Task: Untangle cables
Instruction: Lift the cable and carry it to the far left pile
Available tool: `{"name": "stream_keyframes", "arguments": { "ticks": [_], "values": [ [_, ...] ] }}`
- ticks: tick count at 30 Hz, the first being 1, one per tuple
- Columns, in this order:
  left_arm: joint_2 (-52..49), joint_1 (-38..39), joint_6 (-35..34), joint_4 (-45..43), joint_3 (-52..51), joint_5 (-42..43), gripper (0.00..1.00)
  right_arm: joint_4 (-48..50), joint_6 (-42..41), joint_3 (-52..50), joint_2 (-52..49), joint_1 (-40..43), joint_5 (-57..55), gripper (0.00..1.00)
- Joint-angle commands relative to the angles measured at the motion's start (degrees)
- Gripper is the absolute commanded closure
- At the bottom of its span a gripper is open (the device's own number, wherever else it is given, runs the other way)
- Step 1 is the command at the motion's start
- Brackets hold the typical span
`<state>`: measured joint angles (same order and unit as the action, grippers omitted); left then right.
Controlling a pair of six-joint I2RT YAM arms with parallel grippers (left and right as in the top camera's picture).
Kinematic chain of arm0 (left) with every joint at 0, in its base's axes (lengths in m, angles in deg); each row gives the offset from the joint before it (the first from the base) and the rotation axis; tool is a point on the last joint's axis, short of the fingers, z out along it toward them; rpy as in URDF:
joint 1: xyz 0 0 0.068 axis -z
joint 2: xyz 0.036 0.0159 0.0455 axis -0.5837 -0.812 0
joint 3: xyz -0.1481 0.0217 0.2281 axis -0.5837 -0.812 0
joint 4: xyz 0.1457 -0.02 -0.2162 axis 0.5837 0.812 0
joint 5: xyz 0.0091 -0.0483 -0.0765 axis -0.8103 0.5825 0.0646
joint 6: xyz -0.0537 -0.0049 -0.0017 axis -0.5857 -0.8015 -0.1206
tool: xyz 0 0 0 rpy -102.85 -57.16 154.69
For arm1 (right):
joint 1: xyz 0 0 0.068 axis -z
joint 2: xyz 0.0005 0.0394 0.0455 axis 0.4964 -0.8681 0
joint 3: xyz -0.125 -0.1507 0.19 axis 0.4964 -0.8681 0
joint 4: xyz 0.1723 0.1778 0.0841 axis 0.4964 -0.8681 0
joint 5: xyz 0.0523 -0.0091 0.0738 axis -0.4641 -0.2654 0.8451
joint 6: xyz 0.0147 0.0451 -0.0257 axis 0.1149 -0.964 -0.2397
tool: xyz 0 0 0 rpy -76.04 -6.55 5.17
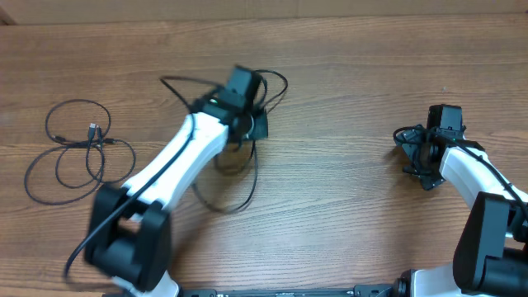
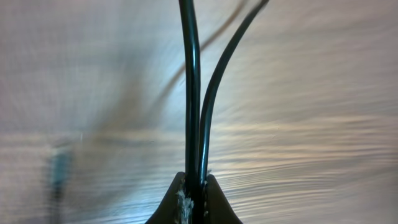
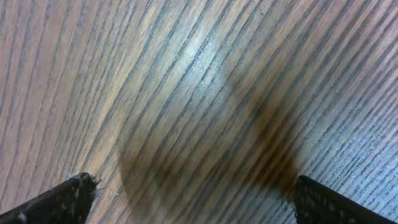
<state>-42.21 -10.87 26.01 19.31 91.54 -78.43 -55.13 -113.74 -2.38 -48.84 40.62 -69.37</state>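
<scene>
A thin black cord (image 1: pixel 78 147) lies flat at the far left of the overhead view. It is coiled in loose, overlapping loops, with its small silver-tipped plug (image 1: pixel 93 130) inside the coil. A second thin black cord (image 1: pixel 251 183) sprawls near the middle in wide, open loops, well apart from the first. Two of its strands (image 2: pixel 193 93) run side by side, pinched between the closed tips of the left gripper (image 2: pixel 194 183).

Bench (image 1: pixel 346 206) fills every view: brown wood-grain top, grain running left-right from overhead. Faint seam (image 1: pixel 330 19) crosses near the far edge. Lighting is even overhead. Right wrist view shows a soft glare patch (image 3: pixel 205 46) with blurry dark shadows beside it. Left wrist view shows the surface pale and washed out.
</scene>
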Motion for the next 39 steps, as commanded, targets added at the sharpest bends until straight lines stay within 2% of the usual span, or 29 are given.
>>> {"name": "stream_keyframes", "arguments": {
  "ticks": [1,5,11,18,24,26,27,30,31,35,39],
  "values": [
    [9.2,-0.1,2.4,-0.1,5.2,4.4,0.96,0.2,0.5,-0.1,1.0,0.1,-0.4,0.00],
    [14.6,-0.1,2.4,-1.4,7.8,3.9,0.96,0.2,0.5,-0.1,1.0,0.1,-0.3,0.00],
    [21.2,-0.2,4.2,-8.7,9.1,1.1,0.96,0.2,0.5,-0.1,1.0,0.1,-0.3,0.00],
    [26.5,-0.2,7.6,-12.3,9.1,-18.3,0.96,0.2,0.5,-0.1,1.0,0.1,-0.4,0.00],
    [26.3,-0.2,15.9,-11.9,9.1,-37.4,0.96,0.1,0.5,-0.1,1.0,0.1,-0.4,0.00],
    [25.1,-0.2,23.1,-10.6,9.0,-46.5,0.96,0.2,0.5,-0.1,1.0,0.1,-0.4,0.00],
    [24.7,-0.2,26.3,-9.5,9.0,-48.2,0.92,0.2,0.5,-0.1,1.0,0.1,-0.3,0.00],
    [23.0,-0.8,36.2,-5.6,9.0,-50.7,0.88,0.2,0.5,-0.1,1.0,0.1,-0.3,0.00],
    [22.4,-1.3,37.6,-4.7,9.0,-51.1,0.87,0.2,0.5,-0.1,1.0,0.1,-0.4,0.00],
    [19.2,-5.2,38.4,-2.6,9.0,-54.3,0.96,0.2,0.5,-0.1,1.0,0.1,-0.3,0.00],
    [15.9,-11.9,38.4,-2.6,9.0,-54.6,0.96,0.2,0.5,-0.1,1.0,0.1,-0.3,0.00]
  ]
}}
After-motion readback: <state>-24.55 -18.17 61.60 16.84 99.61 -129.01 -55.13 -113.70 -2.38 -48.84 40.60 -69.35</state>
